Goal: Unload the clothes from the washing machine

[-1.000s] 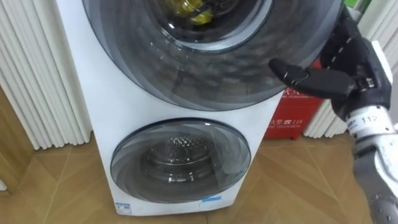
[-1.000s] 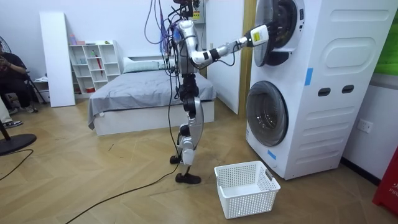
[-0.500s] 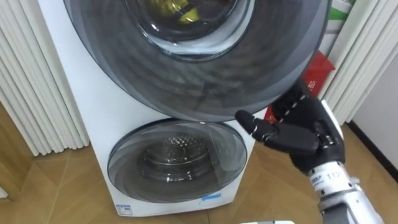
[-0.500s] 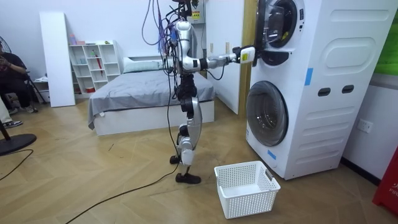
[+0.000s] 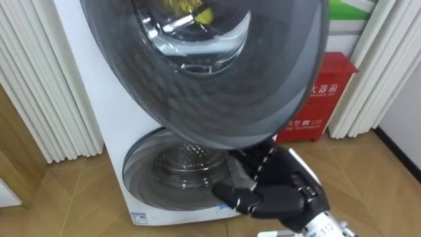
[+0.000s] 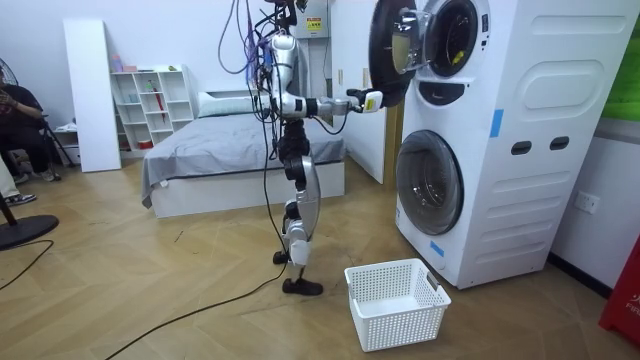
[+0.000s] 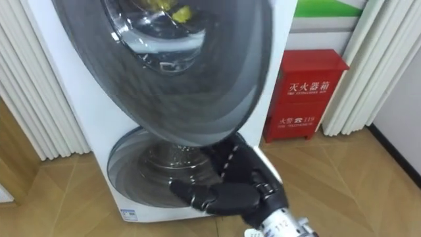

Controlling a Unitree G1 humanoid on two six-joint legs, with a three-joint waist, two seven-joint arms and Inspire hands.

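Right hand enters the eye views from the lower right and sits low in frame. Fingers loosely extended, thumb stretched toward the robot's left, nothing held. Room view: robot stands upright, right arm held forward at about chest height

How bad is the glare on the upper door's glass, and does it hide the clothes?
Left eye view: bright streaks curve across the glass of the upper door, yet a yellow garment shows through at the top edge. Right eye view: the same streaks; the lower door is dimmer, with softer reflections. Room view: the drum mouth reads dark.
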